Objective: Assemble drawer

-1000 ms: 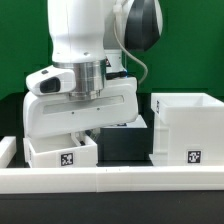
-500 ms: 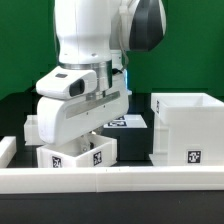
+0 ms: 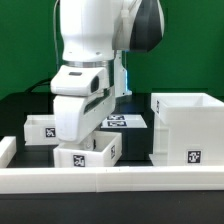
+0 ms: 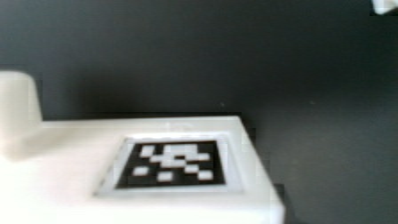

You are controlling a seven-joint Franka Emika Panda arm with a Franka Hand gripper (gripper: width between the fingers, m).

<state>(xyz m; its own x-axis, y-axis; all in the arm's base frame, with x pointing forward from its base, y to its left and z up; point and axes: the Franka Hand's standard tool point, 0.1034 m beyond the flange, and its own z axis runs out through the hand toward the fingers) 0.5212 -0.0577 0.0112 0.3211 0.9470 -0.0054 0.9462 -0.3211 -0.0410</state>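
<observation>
- Over the last second we have watched the hand [image 3: 80, 140] swing from square-on to slanted. Its body now leans across the middle of the exterior view.
- The near tray [image 3: 88, 153] has turned with it. It sat at the lower left of the frame with one tagged face towards us, and now lies skewed at lower middle with a corner pointing at us. It is closer to the casing [image 3: 185, 128] at the exterior view's right, but not touching it.
- A second tray [image 3: 42, 128], mostly covered by the hand a second ago, now shows at middle left on the counter [image 3: 135, 140], apart from the first.
- The hand is clenched on the near tray. The wrist view shows just a white face of the tray and its tag [image 4: 175, 165] close below.
- Our reading is that the tray is being turned to line it up with the casing. Both trays are outside the casing, so the sliding-in has not yet been done.
</observation>
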